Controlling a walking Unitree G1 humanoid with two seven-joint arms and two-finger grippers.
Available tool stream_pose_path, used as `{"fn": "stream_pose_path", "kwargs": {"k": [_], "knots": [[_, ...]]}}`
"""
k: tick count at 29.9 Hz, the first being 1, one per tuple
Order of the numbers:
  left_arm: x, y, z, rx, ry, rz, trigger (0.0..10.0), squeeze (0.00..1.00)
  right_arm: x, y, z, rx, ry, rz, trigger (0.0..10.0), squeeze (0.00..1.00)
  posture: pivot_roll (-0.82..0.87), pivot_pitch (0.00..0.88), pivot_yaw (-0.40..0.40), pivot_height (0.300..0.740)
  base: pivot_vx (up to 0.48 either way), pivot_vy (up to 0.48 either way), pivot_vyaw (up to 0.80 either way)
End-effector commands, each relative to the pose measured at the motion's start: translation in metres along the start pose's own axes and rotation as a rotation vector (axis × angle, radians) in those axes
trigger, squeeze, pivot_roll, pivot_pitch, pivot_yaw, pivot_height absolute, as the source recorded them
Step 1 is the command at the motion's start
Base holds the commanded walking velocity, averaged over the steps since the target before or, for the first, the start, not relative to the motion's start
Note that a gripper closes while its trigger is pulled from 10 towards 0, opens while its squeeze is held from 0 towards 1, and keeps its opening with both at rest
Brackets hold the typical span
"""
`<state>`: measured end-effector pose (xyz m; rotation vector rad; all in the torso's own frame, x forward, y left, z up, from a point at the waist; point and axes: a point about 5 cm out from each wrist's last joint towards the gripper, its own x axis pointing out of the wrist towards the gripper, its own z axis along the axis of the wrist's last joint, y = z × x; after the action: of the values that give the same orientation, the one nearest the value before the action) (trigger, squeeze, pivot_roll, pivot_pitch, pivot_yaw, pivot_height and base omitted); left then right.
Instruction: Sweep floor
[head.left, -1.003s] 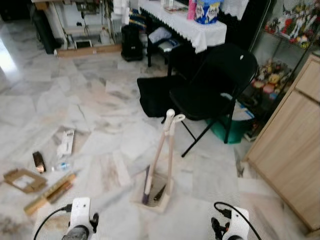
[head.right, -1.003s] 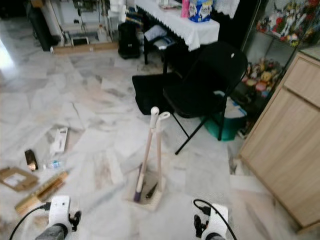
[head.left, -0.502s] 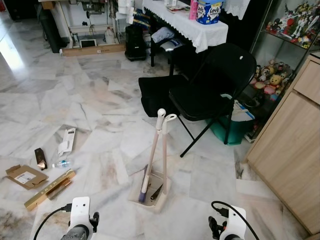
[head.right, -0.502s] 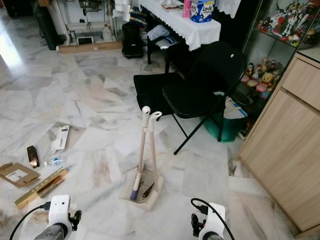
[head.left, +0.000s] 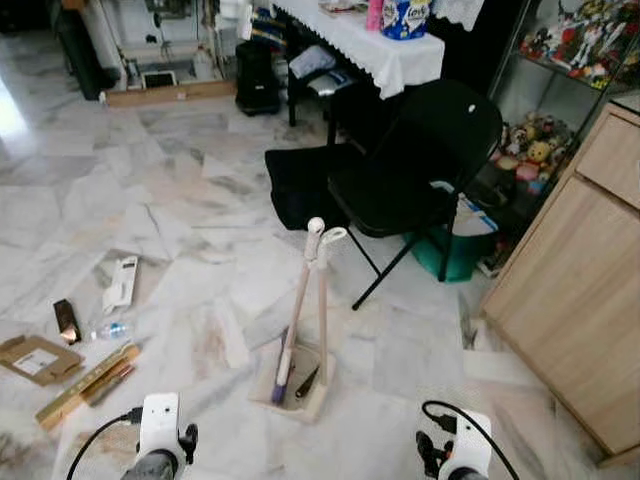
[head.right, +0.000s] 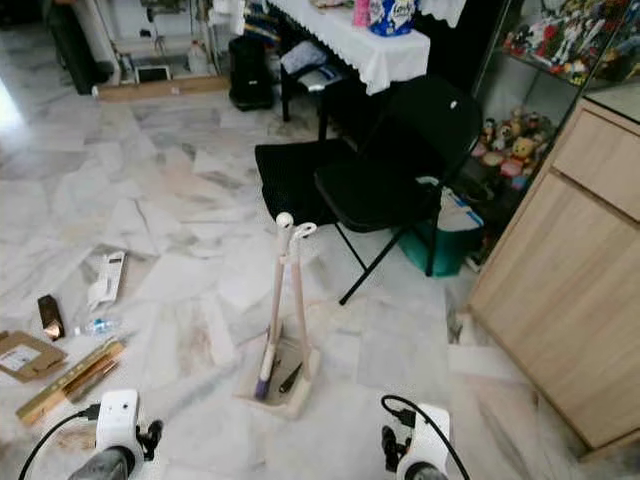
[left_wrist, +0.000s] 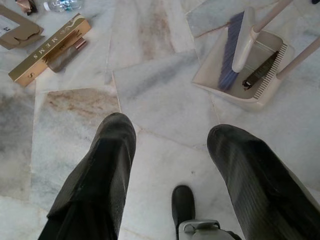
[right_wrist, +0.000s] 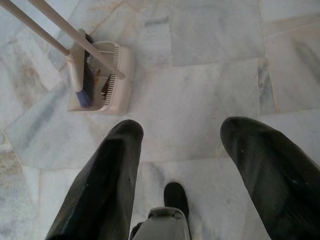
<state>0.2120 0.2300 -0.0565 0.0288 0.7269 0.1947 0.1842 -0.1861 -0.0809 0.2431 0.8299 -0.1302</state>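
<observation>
A pink-handled broom (head.left: 300, 310) and a long-handled beige dustpan (head.left: 298, 388) stand upright together mid-floor, the broom's purple bristles (left_wrist: 231, 60) resting in the pan (right_wrist: 116, 75). Litter lies to the left on the marble floor: a cardboard piece (head.left: 30, 360), a gold box (left_wrist: 47, 50), a small bottle (head.left: 110, 330), a white packet (head.left: 122, 282) and a dark small item (head.left: 66, 320). My left gripper (left_wrist: 172, 132) hangs open above bare tile, short of the dustpan. My right gripper (right_wrist: 185, 129) is open too, the dustpan ahead of it and off to one side.
A black folding chair (head.left: 420, 170) stands just behind the broom, with a black bag (head.left: 300, 185) and a green bin (head.left: 455, 255) by it. A wooden cabinet (head.left: 580, 290) lines the right side. Further back is a table with a white cloth (head.left: 370, 50).
The head view has shifted a little, so the whole scene sits differently in the picture. The broom, dustpan and litter stay where they were. Both wrists remain low at the bottom edge.
</observation>
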Motion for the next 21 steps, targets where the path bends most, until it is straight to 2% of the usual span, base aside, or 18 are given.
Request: {"fn": "stream_pose_path", "kwargs": {"k": [1,5,10,21], "knots": [[-0.0005,0.0032,-0.0030,-0.017,0.019,0.012,10.0,0.00,0.0007,-0.0002,0.0031,0.005,-0.011,-0.006,10.0,0.00,-0.03,0.016,-0.049,0.740,0.251,0.000,0.00],[-0.0005,0.0036,-0.0027,-0.019,0.020,0.011,10.0,0.00,0.0013,0.0023,0.0032,0.009,-0.005,-0.001,10.0,0.00,-0.03,0.017,-0.048,0.740,0.248,0.000,-0.24],[-0.0004,0.0038,-0.0026,-0.020,0.020,0.010,10.0,0.00,0.0013,0.0019,0.0032,0.011,-0.005,-0.002,10.0,0.00,-0.03,0.020,-0.049,0.740,0.251,0.000,-0.71],[-0.0004,0.0030,-0.0028,-0.019,0.020,0.003,10.0,0.00,0.0012,0.0009,0.0045,0.007,-0.015,-0.003,10.0,0.00,-0.03,0.027,-0.049,0.740,0.228,0.000,0.00]]}}
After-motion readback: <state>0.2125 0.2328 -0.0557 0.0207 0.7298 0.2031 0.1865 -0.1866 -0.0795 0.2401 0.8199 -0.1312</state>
